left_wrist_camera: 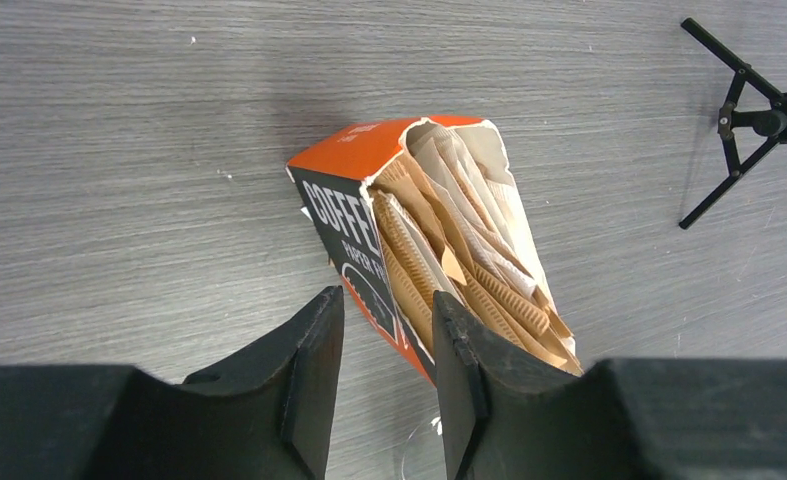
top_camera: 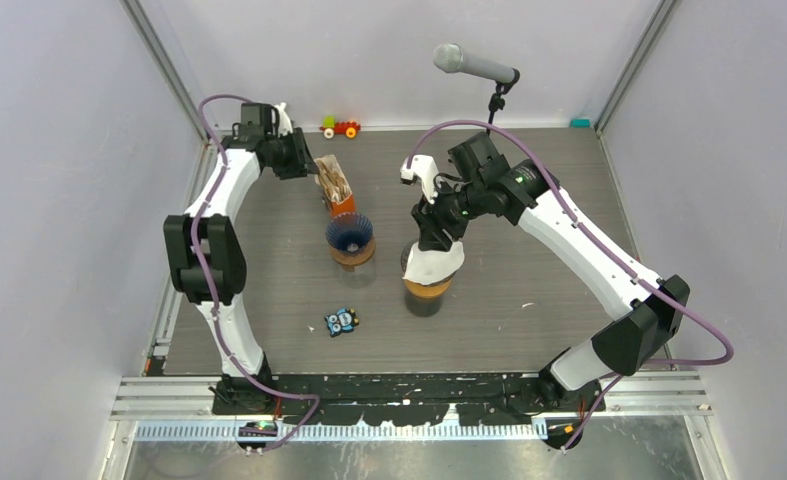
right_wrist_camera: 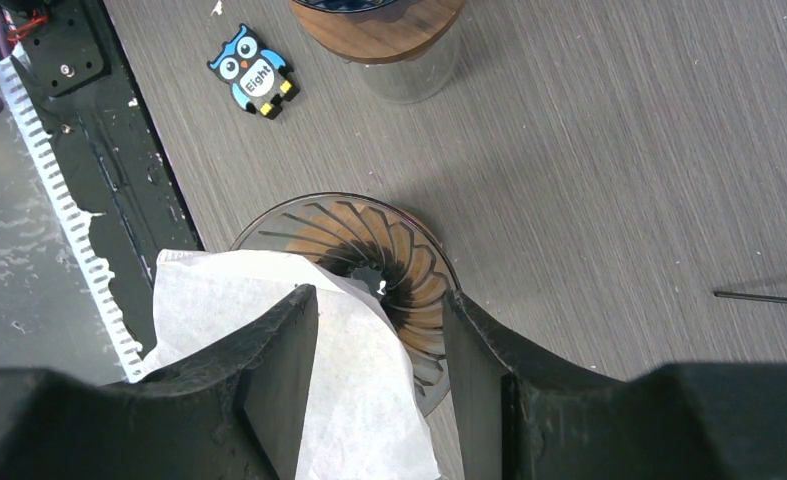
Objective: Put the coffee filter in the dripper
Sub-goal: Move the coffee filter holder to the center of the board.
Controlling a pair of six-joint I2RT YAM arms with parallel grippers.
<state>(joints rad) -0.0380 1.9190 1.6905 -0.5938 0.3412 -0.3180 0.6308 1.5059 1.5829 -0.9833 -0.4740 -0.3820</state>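
At upper left, the left gripper (left_wrist_camera: 386,310) is narrowly parted and holds nothing, just short of the filter box (left_wrist_camera: 349,190). Right of centre, the right gripper (right_wrist_camera: 379,298) hangs half-open over the dripper (right_wrist_camera: 389,235). The coffee filter (right_wrist_camera: 229,300) lies loose between its fingers, draped over the lower-left rim and not seated. Still folded flat, it could slide off outside the cone if the fingers nudge it.

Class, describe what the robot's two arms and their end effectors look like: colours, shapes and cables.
Both the left arm and right arm have white links joined by black joints, each trailed by a looping purple cable. The left end effector and right end effector each have two black, wedge-shaped fingers.
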